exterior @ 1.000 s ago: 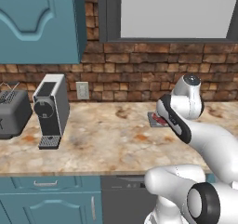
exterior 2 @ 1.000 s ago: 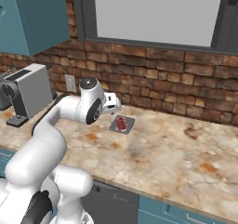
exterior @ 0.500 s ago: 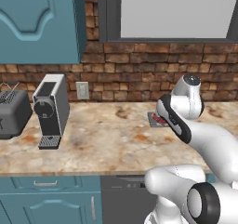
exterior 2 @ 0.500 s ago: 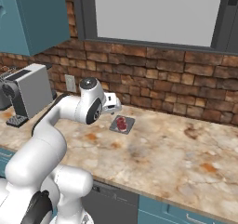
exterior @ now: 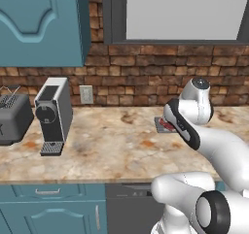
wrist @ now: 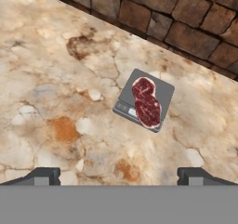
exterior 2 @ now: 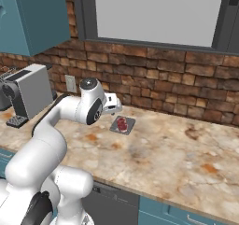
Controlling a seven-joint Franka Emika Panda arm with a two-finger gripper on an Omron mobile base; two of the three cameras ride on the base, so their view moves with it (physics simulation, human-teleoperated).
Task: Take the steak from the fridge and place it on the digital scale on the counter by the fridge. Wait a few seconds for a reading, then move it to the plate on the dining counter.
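Leftmost, in the left base view: the beige mottled surface (exterior: 112,141) runs along a brick wall (exterior: 146,77). A coffee machine (exterior: 52,114) stands at 9 o'clock, a toaster (exterior: 12,119) just beside it nearer the frame edge, and a wall outlet (exterior: 86,94) just right of the coffee machine. The white arm (exterior: 204,131) rises from 4 o'clock and covers most of the digital scale (exterior: 160,125); a sliver of the steak (exterior: 167,126) shows red at its edge.

Right base view: the steak (exterior 2: 122,123) lies flat on the digital scale (exterior 2: 123,124) at frame centre, on the surface (exterior 2: 177,158) near the brick wall (exterior 2: 186,88). The arm's hand sits at 10 o'clock from the scale, above it and apart from the meat. The coffee machine (exterior 2: 30,91) stands at 9 o'clock.

Hand view: the steak (wrist: 147,102) rests on the scale (wrist: 162,90), just right of centre, its length running roughly 11 to 5 o'clock. The two fingers (wrist: 44,175) rise at 7 and 5 o'clock, spread wide with nothing between them, the gripper (wrist: 118,176) clear of the steak.
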